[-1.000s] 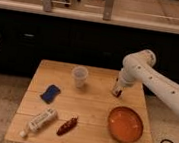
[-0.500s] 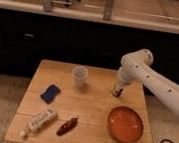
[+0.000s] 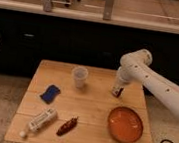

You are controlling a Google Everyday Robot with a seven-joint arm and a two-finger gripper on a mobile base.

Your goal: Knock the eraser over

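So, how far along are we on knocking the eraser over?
The approach looks done: the gripper is down at the eraser, toward the back right of the table. In hand is the push itself, with the gripper against or just above it; I cannot tell which. Left is the tip-over: the eraser appears upright, partly hidden by the gripper.

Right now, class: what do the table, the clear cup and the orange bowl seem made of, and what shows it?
Rectangular light-brown table: wood, it seems, with plank lines and a matte face. Clear cup: likely plastic, translucent and pale. Round orange bowl: plastic or glazed ceramic, smooth with sheen. The end effector is at the table's back right, by the small dark eraser.
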